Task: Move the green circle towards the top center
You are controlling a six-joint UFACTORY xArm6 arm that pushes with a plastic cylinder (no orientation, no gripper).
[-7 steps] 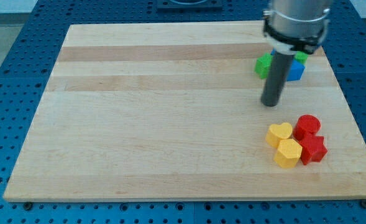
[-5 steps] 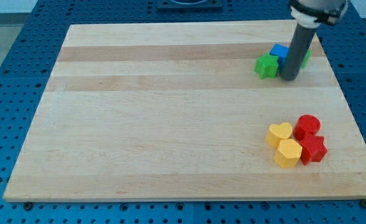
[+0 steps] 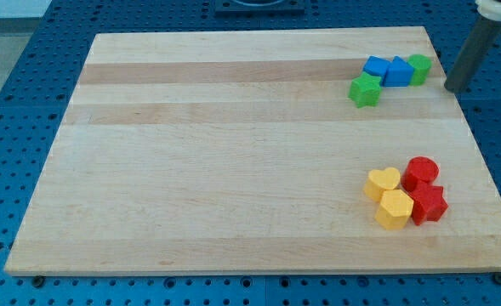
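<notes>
Nearest me, the yellow heart [image 3: 382,182], yellow hexagon [image 3: 395,209], red circle [image 3: 421,172] & red star [image 3: 429,204] sit untouched at lower right. Further up, my tip [image 3: 453,88] has swung from the board's middle-right out past the right edge; it's a bare rod w/ no fingers, holding nothing. That puts it right of the green circle [image 3: 419,68], a small rounded green block touching the blue blocks [image 3: 387,70] near the top right corner, green block [image 3: 365,89] just below-left, so I judge a leftward push is set up.

Two green blocks [image 3: 366,89], two blue [image 3: 375,68], two yellow [image 3: 383,183], two red [image 3: 421,172]; pale striped wooden board [image 3: 233,153].
</notes>
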